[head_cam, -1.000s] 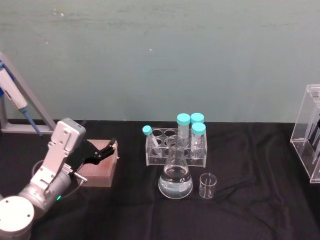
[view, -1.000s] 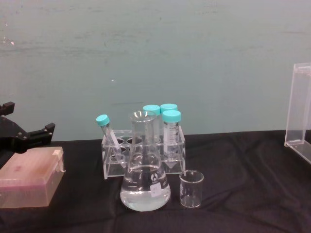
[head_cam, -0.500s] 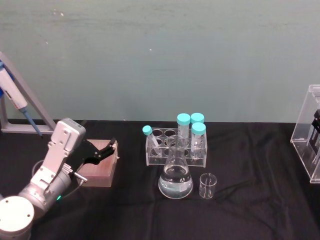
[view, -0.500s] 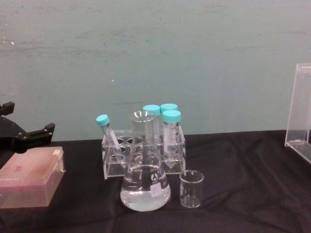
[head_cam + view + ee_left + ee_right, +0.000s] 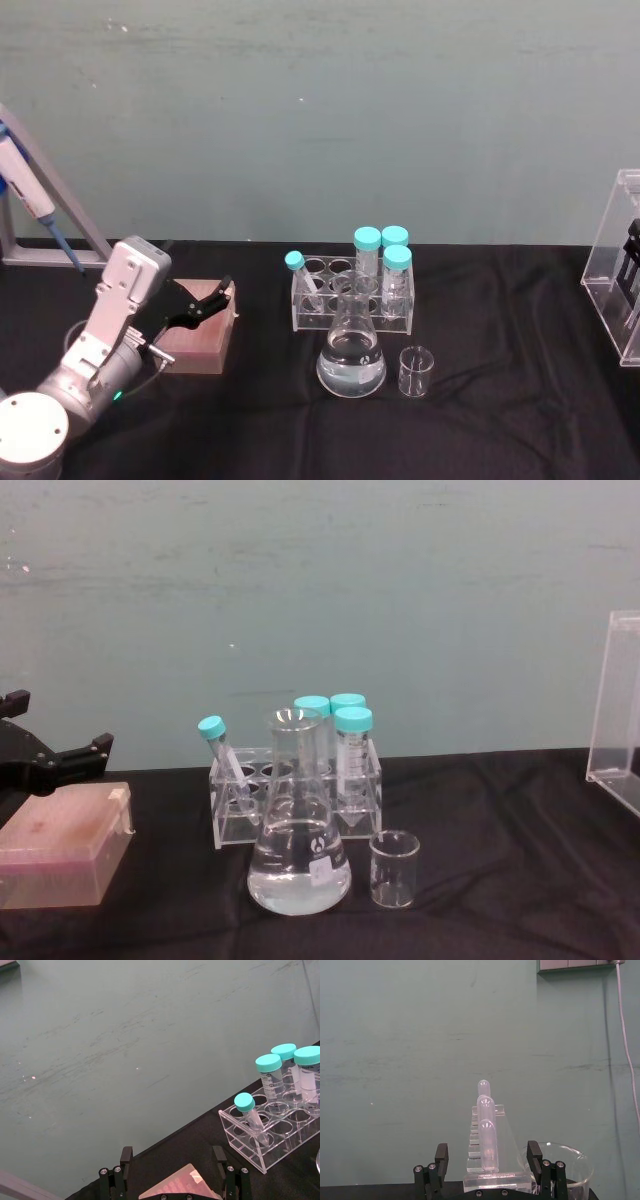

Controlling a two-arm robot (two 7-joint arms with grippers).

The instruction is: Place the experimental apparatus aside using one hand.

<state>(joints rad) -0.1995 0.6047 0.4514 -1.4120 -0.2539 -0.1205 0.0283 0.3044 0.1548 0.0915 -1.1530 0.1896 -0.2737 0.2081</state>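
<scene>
Print on conical glass flask [image 5: 299, 865] and teal-capped tubes [image 5: 352, 760] too small to be read. Clear liquid seen in flask, mid-table [image 5: 500, 400]; small beaker [image 5: 393, 869] just beside. Acrylic stand [image 5: 505, 1176] with upturned test tubes spotted far right, framed by right gripper [image 5: 488, 1147], jaws wide. Left gripper [image 5: 171, 1155] held over pink box [image 5: 200, 345], jaws wide too.

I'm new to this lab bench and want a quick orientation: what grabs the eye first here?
The conical glass flask with clear liquid stands mid-table on the black cloth. A small glass beaker sits at its right, and a clear rack of teal-capped tubes stands just behind. At the left, the black left gripper hovers open above a pinkish-brown box.
</scene>
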